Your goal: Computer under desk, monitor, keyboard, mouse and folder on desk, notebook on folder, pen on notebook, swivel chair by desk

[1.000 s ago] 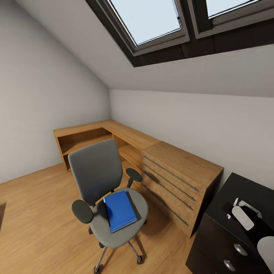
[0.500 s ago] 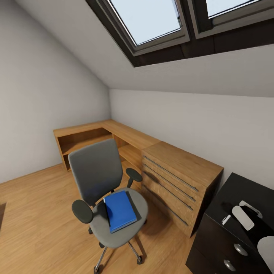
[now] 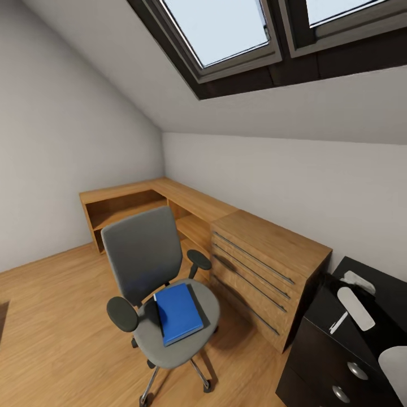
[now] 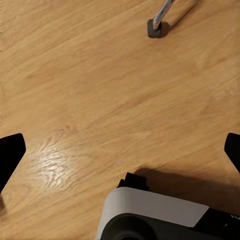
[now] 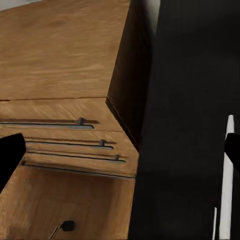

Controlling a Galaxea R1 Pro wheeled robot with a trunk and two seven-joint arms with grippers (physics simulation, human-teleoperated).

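Sitting on the grey seat of the swivel chair (image 3: 155, 265), the blue folder (image 3: 178, 312) lies flat with its black spine toward the armrest on the head view's left. The chair stands on the wood floor (image 3: 51, 316) in front of a light wood chest of drawers (image 3: 265, 271), well apart from the black desk (image 3: 333, 345) at the head view's lower right. On that desk lies a thin pale pen (image 3: 338, 323), just beside the white right arm.

The right gripper (image 5: 120, 150) hangs over the desk's edge with its 2 black fingertips (image 5: 10, 152) spread wide, nothing between them (the pen shows near one tip). The left gripper (image 4: 120, 150) hangs above bare floor, its fingers likewise wide apart and empty, with a chair castor (image 4: 156, 27) in view beyond.
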